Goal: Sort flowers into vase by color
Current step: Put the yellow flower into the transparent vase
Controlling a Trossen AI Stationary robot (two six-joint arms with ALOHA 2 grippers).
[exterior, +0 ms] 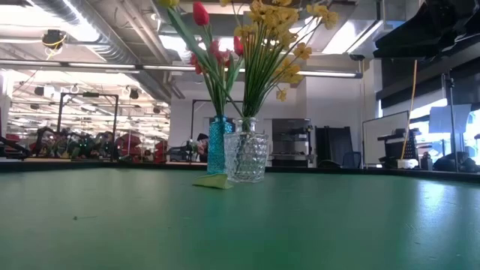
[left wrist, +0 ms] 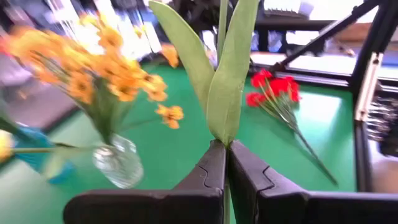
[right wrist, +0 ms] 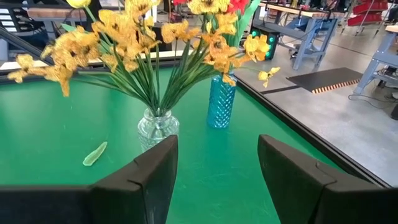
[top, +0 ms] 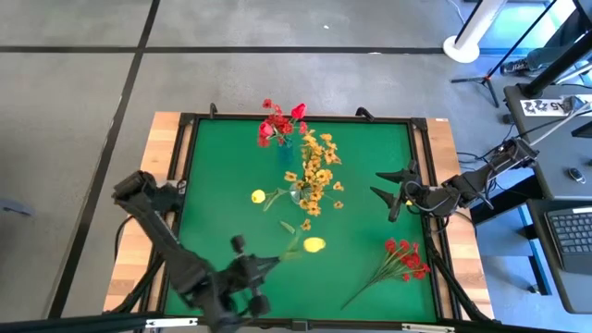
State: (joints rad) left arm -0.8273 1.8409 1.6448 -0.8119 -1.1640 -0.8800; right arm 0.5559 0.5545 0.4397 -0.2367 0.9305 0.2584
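On the green surface (top: 213, 166): two vases mid-field, a clear vase (top: 302, 194) packed with yellow-orange sprigs (top: 317, 171) and a blue vase (top: 285, 141) behind it carrying red blooms (top: 277, 120).
Left pincer (left wrist: 226, 163): near the front edge, fingers pressed together on the green stem of a yellow bud (top: 314, 245), two long leaves standing up right out of the grip.
Where that bud sits: its head shows just off the surface centre, short of the clear vase.
How it handles: featherweight, by my reading; a thin bendy stem, soft leaves, nothing to break but plenty to flop. The hold at the leaf base looks sensible, low enough to steer the stem end into a narrow neck.
Left arm pose: stretched in from the front left corner, wrist pointing rightward across the table, the vases off to its left.
Right pincer (right wrist: 214, 171): fingers well apart, holding nothing, hovering at the right side and facing both vases.
Still lying flat: a red cluster (top: 405, 259) near the right front corner, and another yellow bud (top: 258, 196) just left of the clear vase.
Stray: a loose leaf (right wrist: 95, 154) beside the clear vase.
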